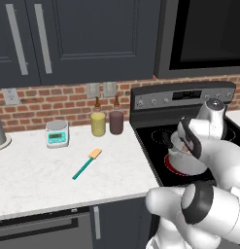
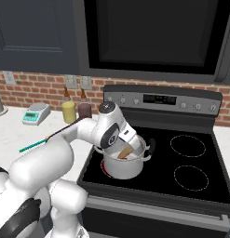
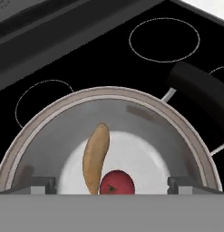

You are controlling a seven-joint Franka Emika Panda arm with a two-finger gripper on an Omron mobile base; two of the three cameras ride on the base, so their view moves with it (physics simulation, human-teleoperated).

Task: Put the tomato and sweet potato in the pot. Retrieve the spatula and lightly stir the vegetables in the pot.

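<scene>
With the small dark-red round tomato (image 3: 116, 183) and the brown-orange oblong sweet potato (image 3: 95, 157) both lying touching on the floor of the shiny steel cylindrical stockpot (image 2: 124, 170), the loading half of the task looks finished and the retrieval of the stirring tool is the step now in hand. The pot sits on the near left burner of the black glass stovetop (image 2: 195, 186), and the two-finger gripper (image 3: 111, 185) hangs just above its mouth with its dark fingertips (image 3: 40, 184) set wide apart at either side of the rim, holding nothing. The spatula, a long thin teal handle with a flat pale-orange rectangular blade (image 1: 86, 164), lies untouched on the white marble counter (image 1: 34, 175), well to the left of the stove and nearer than the yellow jar (image 1: 97, 122) and the maroon jar (image 1: 116, 121) by the brick wall. The next move, as I judge it, calls for lifting the hand clear of the pot, swinging left over the counter, and coming down across the teal handle with the jaws aligned across its narrow width, since the tool lies slantwise.
</scene>
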